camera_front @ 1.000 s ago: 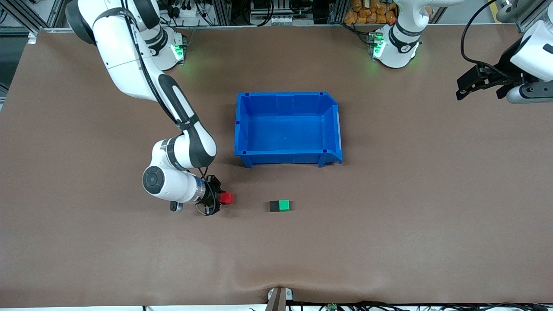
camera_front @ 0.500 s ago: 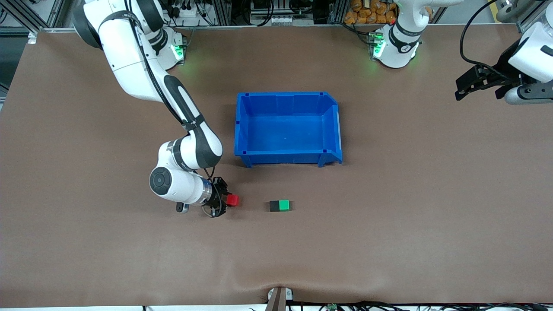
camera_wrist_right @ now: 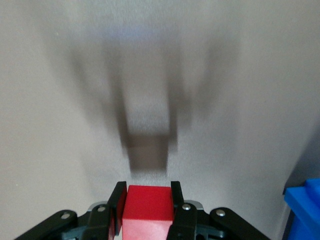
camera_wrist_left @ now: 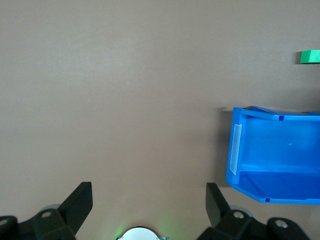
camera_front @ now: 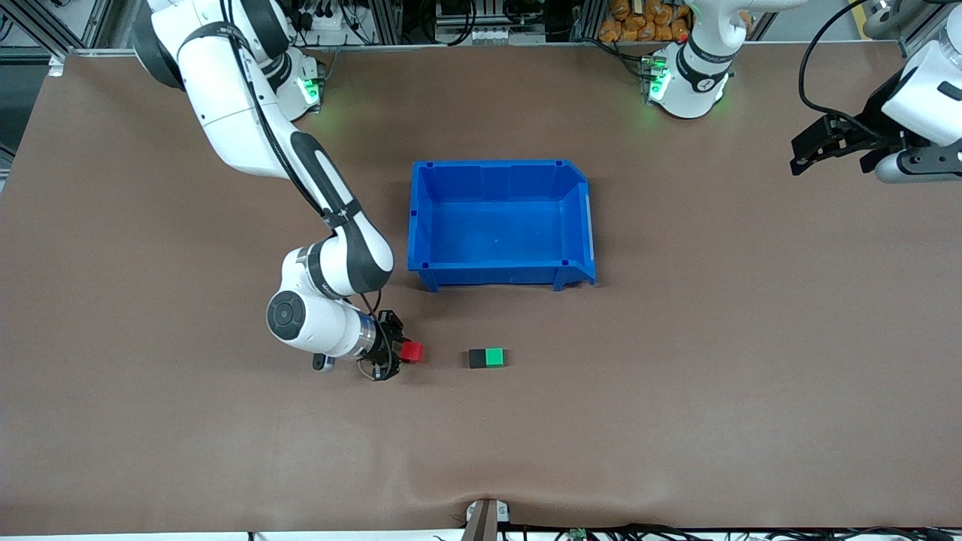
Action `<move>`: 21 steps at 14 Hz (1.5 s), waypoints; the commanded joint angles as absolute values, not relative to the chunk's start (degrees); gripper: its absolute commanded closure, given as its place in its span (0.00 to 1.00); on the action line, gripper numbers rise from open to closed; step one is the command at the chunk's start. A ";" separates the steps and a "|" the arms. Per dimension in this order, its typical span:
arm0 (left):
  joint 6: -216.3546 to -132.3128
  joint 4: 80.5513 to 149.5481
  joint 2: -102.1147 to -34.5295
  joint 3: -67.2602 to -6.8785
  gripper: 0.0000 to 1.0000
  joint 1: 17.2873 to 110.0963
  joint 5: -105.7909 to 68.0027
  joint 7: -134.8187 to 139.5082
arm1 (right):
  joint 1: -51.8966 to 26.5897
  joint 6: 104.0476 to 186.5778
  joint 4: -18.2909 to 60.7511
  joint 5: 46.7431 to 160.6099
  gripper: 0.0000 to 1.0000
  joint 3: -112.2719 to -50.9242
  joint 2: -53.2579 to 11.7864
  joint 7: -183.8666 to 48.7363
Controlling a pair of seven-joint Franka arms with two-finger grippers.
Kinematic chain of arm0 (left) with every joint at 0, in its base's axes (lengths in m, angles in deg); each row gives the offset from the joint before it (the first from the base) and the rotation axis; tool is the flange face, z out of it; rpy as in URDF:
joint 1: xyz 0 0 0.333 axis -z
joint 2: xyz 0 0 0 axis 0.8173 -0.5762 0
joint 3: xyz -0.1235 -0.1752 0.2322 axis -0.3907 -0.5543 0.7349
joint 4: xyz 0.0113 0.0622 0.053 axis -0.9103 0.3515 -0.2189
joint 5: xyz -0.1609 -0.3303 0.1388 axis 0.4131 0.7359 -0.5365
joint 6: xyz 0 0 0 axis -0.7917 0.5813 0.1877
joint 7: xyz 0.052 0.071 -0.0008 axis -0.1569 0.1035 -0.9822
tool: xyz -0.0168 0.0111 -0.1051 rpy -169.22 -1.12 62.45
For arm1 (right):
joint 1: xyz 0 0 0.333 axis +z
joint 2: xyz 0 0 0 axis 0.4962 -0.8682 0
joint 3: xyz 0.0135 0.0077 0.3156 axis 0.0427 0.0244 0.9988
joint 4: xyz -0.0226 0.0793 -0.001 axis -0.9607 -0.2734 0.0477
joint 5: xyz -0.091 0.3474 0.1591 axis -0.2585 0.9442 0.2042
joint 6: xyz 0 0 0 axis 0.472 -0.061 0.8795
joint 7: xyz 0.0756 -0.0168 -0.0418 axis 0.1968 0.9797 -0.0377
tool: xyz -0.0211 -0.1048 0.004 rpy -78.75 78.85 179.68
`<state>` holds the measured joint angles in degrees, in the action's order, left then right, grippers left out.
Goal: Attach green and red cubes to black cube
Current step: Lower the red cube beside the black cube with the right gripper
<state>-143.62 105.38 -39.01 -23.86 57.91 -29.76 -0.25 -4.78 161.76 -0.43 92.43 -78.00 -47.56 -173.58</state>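
We see the green cube already joined to the black cube on the counter, at the bin's 6 o'clock. At their 9 o'clock our right hand grips the red cube just above the counter; attaching it remains. Our left hand waits open at the bin's 2 o'clock.

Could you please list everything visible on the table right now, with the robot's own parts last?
red cube: one, red, held in the right pincer, above the table.
black cube: one, black, on the table, nearer the front camera than the bin, touching the green cube.
green cube: one, green, joined to the black cube on the side toward the left arm's end.
bin: one, blue, mid-table, nothing visible inside.
right pincer: one, black, shut on the red cube.
left pincer: one, black, open, waiting at the left arm's end.
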 commanded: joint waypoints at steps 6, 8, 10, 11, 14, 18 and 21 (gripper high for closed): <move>-143.57 105.51 -38.66 -23.93 0.00 57.98 -29.73 0.53 | -2.60 162.06 -7.30 93.11 1.00 -78.35 -52.02 -179.38; -143.57 105.60 -38.66 -23.93 0.00 57.98 -29.73 0.45 | -2.33 162.06 -8.00 93.11 1.00 -78.35 -52.64 -180.00; -143.48 105.60 -38.66 -24.02 0.00 57.98 -29.73 0.53 | -2.15 162.93 -8.27 93.11 1.00 -78.35 -53.08 -180.09; -143.48 105.60 -38.66 -24.19 0.00 57.98 -29.73 0.53 | -2.07 163.80 -8.36 93.11 1.00 -78.35 -53.43 -180.78; -143.57 105.60 -38.74 -24.19 0.00 57.98 -29.73 0.53 | -1.01 164.25 -10.46 93.02 1.00 -78.35 -55.27 -182.98; -143.57 105.60 -39.10 -24.19 0.00 57.98 -29.73 0.53 | -0.31 164.25 -12.31 93.02 1.00 -78.43 -56.33 -184.65; -143.74 105.60 -39.36 -24.19 0.00 57.98 -29.73 0.45 | 0.22 164.16 -12.49 92.94 1.00 -78.43 -56.42 -185.27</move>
<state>-143.65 105.62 -39.38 -24.06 57.94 -29.76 -0.25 -0.52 164.40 -9.88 92.43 -77.93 -54.90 -183.57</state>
